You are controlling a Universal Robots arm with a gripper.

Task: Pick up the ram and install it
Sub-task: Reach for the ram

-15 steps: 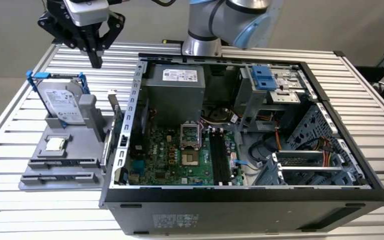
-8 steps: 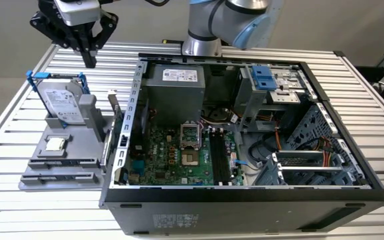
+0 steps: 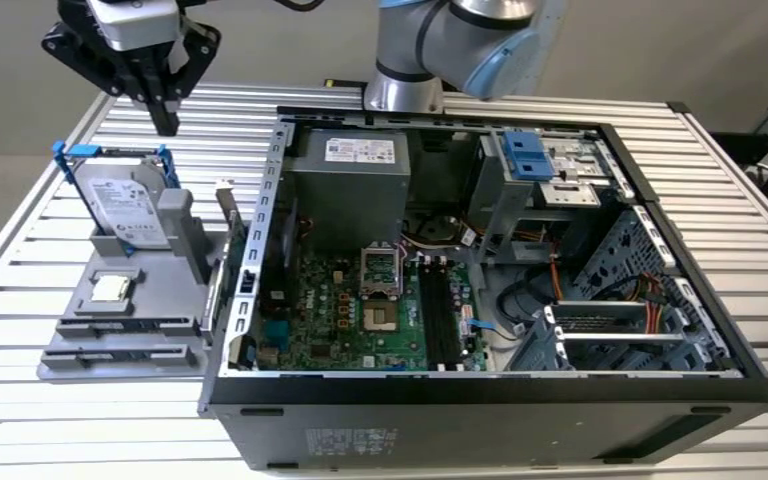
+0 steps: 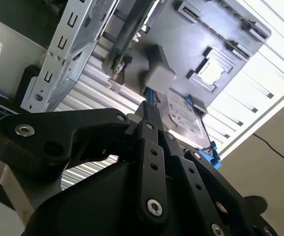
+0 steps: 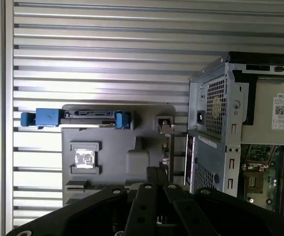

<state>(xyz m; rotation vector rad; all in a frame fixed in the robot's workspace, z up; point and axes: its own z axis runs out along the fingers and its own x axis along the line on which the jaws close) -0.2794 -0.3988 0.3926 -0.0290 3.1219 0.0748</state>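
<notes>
The ram (image 3: 233,235) is a thin dark stick standing on edge in the slots at the front of the grey holder (image 3: 144,320). In the first wrist view the ram (image 5: 170,152) shows edge-on, and in the second wrist view the ram (image 4: 118,64) is at the upper right. My gripper (image 3: 165,122) hangs shut and empty above the table behind the holder, higher than the ram and slightly toward the exterior view's right of its middle. Its black fingertips (image 5: 157,172) meet with nothing between them. The motherboard's black slots (image 3: 440,320) lie inside the open case.
A silver hard drive in a blue frame (image 3: 128,205) stands upright on the holder, almost under the gripper. A small square processor chip (image 3: 112,288) lies in front of it. The open computer case (image 3: 491,390) fills the middle of the slatted metal table (image 3: 11,380).
</notes>
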